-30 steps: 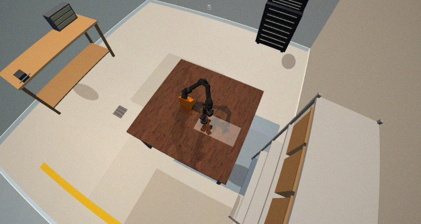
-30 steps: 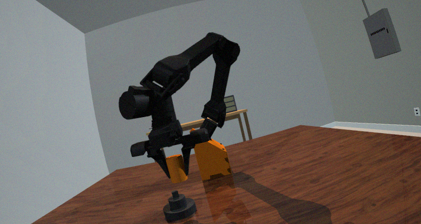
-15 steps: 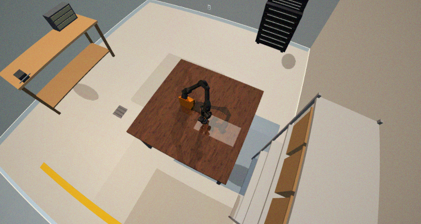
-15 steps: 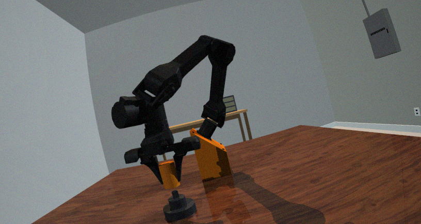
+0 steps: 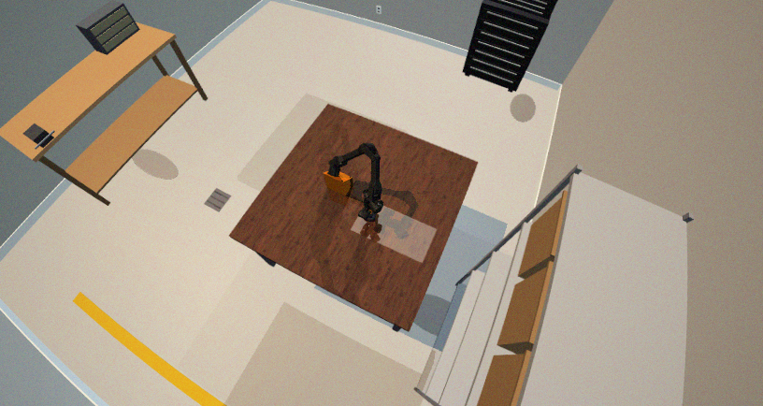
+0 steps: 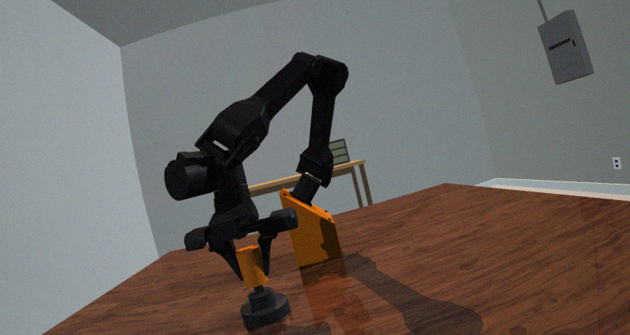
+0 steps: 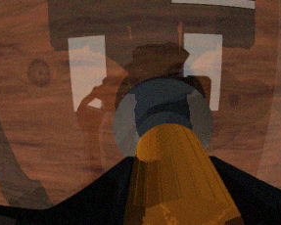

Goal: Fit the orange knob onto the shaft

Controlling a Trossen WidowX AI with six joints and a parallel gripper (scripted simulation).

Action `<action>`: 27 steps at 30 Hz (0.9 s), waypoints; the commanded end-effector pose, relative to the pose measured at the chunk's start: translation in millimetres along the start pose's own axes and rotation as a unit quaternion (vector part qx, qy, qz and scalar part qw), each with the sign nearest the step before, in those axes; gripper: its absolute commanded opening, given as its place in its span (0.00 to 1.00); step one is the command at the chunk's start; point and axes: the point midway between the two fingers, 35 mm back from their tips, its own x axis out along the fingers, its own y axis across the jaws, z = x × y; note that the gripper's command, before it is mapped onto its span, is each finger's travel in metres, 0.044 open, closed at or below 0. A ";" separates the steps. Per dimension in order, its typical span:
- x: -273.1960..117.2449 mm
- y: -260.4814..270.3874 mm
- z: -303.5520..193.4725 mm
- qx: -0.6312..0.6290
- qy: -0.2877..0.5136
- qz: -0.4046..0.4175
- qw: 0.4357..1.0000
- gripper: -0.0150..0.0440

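The orange knob (image 6: 252, 267) (image 7: 178, 171) is held upright between the fingers of my gripper (image 6: 255, 269), which is shut on it. The dark round pedestal (image 6: 265, 311) (image 7: 202, 119) stands on the table directly below the knob. In the exterior view a short piece of the dark shaft (image 6: 258, 289) shows between the knob's lower end and the pedestal's raised step, so the knob is at the shaft's top and not down on the pedestal. Whether the shaft's tip is inside the hole, and where both flat sides face, is hidden. In the top view the arm covers the knob and most of the pedestal.
The brown wooden table (image 5: 320, 242) (image 6: 507, 253) carries the arm's orange base block (image 5: 338, 183) (image 6: 309, 235) behind the pedestal. A pale bright patch and dark arm shadows lie on the tabletop. A workbench, a drawer cabinet and a shelf rack stand away from the table.
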 end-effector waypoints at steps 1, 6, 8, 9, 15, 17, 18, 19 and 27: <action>1.2 0.5 0.7 0.001 -0.002 0.001 1.000 0.25; 2.3 0.9 -0.2 0.001 -0.002 0.001 1.000 0.25; 1.7 0.9 -0.4 0.001 -0.002 0.001 1.000 0.25; 1.7 0.9 -0.6 0.001 -0.002 0.001 1.000 0.25; 2.1 0.9 -1.5 0.001 -0.002 0.001 1.000 0.25; 2.1 0.8 -1.7 0.001 -0.001 0.001 1.000 0.25; 2.1 0.8 -1.8 0.001 -0.001 0.001 1.000 0.25; 2.6 0.8 -1.9 0.001 -0.001 0.001 1.000 0.25; -0.6 0.5 -2.7 0.001 -0.001 0.001 1.000 0.25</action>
